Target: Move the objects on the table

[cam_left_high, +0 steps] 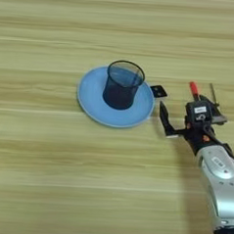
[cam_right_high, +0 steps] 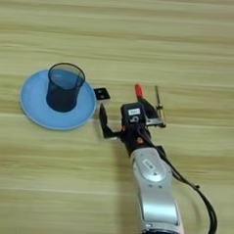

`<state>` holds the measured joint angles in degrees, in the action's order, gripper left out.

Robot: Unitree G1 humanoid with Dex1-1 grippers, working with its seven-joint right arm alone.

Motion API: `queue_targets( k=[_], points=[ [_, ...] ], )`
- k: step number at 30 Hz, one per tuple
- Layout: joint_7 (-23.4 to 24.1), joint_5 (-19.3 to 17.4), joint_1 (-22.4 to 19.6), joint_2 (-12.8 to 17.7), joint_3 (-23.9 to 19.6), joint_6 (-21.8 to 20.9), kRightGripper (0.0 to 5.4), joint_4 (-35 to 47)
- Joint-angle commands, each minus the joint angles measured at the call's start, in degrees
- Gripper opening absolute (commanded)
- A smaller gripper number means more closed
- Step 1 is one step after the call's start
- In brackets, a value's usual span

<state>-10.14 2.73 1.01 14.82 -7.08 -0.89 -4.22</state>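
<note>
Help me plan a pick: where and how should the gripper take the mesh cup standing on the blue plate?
Grip the mesh cup by its open rim, coming from above with one finger inside and one outside. It stands upright on the plate, mouth up, and its body looks too wide to span easily.

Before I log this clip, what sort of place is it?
Probably a tabletop test setup, not a home: a bare wooden table holding unrelated props, a mesh cup standing on a blue plate, a red-capped marker, and the robot's claw.

Lighting: bright, even, diffuse.
Soft shadow left of the silver forearm [cam_right_high: 151, 182]; table [cam_left_high: 46, 183] without glare.
</note>
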Motion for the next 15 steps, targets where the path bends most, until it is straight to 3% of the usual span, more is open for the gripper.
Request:
queue_targets(
  k=[1,15],
  points=[
    [1.99,1.82,-4.1,1.54,-0.07,-2.29,5.38,0.41],
    [3.35,3.12,-8.55,1.94,-0.01,-3.3,5.38,-6.97]
  ],
)
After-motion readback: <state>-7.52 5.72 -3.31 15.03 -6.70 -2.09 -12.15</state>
